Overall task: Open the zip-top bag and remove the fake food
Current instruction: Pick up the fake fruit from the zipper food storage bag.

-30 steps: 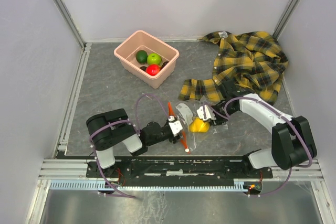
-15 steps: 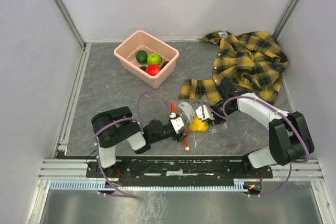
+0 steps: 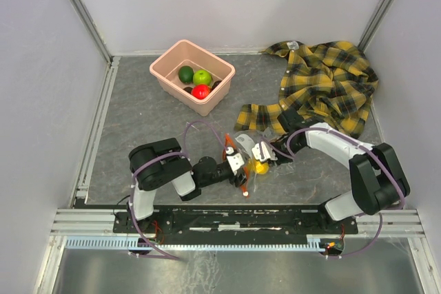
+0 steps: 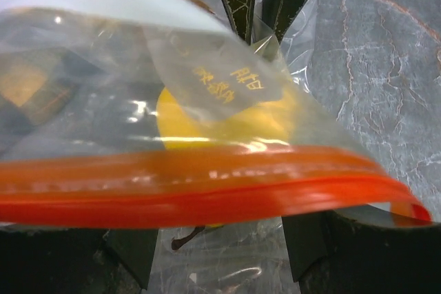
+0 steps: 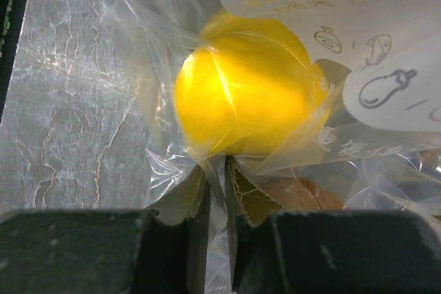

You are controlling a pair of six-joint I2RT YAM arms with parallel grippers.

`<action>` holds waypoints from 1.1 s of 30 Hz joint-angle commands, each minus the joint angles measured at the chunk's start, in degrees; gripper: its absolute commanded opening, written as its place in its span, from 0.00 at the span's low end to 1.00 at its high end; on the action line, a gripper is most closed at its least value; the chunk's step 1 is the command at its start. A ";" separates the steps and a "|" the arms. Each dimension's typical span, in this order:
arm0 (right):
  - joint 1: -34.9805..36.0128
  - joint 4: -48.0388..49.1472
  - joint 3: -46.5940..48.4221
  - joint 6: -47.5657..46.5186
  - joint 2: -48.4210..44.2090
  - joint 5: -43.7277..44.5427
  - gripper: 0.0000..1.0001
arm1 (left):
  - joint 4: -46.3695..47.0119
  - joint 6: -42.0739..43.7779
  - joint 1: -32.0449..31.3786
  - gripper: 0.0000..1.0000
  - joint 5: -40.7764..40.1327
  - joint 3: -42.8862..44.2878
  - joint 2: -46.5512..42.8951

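The zip-top bag (image 3: 247, 148) lies crumpled near the front of the table between both grippers. In the left wrist view its orange-red zip strip (image 4: 207, 187) runs straight across, just beyond the wide-apart fingers of my open left gripper (image 4: 217, 242). My right gripper (image 5: 217, 170) is shut on a fold of the clear film right below a yellow fake food piece (image 5: 241, 98) that is inside the bag. A brown piece (image 5: 296, 194) sits beside it under the plastic. From above, the left gripper (image 3: 236, 164) and right gripper (image 3: 264, 151) nearly face each other across the yellow piece (image 3: 260, 166).
A pink tub (image 3: 180, 94) at the back left holds a dark green (image 3: 186, 73), a light green (image 3: 202, 77) and a red (image 3: 200, 91) fruit. A yellow-and-black plaid shirt (image 3: 324, 84) is heaped at the back right, its lower edge close to the bag.
My right gripper has slid left toward the left gripper and closed its jaws on the bag film. The left gripper has edged forward against the zip strip, and the bag has bunched up.
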 commanded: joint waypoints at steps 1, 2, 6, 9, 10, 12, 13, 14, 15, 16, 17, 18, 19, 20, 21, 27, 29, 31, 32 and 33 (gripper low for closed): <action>1.45 1.05 1.33 1.99 0.95 -0.98 0.19 | 6.23 -2.18 0.16 0.73 2.16 1.05 2.12; 1.63 1.22 1.40 2.35 1.05 -0.97 0.18 | 6.59 -2.30 0.22 0.75 2.74 1.21 2.38; 2.18 1.37 1.67 2.93 0.99 -1.20 0.16 | 6.85 -2.18 0.13 0.77 3.33 1.63 3.13; 2.45 1.25 1.71 3.10 0.77 -1.94 0.15 | 6.62 -1.41 0.19 0.78 3.29 1.97 3.20; 2.55 1.28 1.72 3.14 0.76 -2.18 0.15 | 6.57 -1.17 0.22 0.78 3.44 2.08 3.14; 2.78 1.22 1.80 3.37 0.54 -2.87 0.15 | 6.55 -0.80 0.20 0.78 4.05 2.41 3.06; 2.94 1.15 1.88 3.51 0.47 -3.29 0.15 | 6.59 -0.82 0.22 0.83 4.30 2.59 2.96; 3.12 1.11 1.97 3.61 0.34 -3.79 0.15 | 6.69 -1.02 0.24 0.87 4.62 2.85 2.97; 3.33 1.11 2.03 3.85 0.22 -4.19 0.15 | 6.81 -1.22 0.28 0.87 5.07 3.09 3.02; 3.75 1.03 2.12 4.13 0.15 -4.56 0.14 | 6.97 -1.45 0.24 0.88 5.75 3.28 3.06; 4.14 1.02 2.29 4.37 0.17 -4.65 0.14 | 7.41 -1.86 0.27 0.89 6.27 3.55 3.11; 4.40 1.00 2.47 4.68 0.19 -4.74 0.13 | 7.86 -2.28 0.29 0.89 6.68 3.70 3.23; 4.68 0.97 2.69 5.04 0.16 -4.83 0.12 | 8.60 -2.77 0.27 0.90 7.06 3.71 3.32; 4.88 0.83 2.87 5.29 0.15 -4.70 0.11 | 9.42 -3.05 0.29 0.97 7.28 3.67 3.39; 5.01 0.84 2.98 5.66 0.02 -4.59 0.10 | 9.56 -3.21 0.24 1.00 7.46 3.65 3.41; 5.32 1.94 3.39 9.14 -1.49 -7.15 0.11 | 9.56 -4.02 0.59 0.99 8.74 4.31 4.45; 5.81 2.70 3.38 10.49 -1.67 -7.19 0.12 | 9.56 -4.57 0.71 0.99 9.46 4.94 5.13; 5.91 2.64 3.63 11.05 -1.43 -6.89 0.13 | 9.62 -5.08 0.70 0.99 9.63 5.28 5.76; 5.89 2.50 3.77 11.20 -1.47 -6.86 0.13 | 9.61 -5.28 0.74 0.99 9.48 5.34 6.03; 5.89 2.40 3.90 11.17 -1.32 -6.91 0.13 | 9.63 -5.40 0.87 0.99 9.26 5.21 6.18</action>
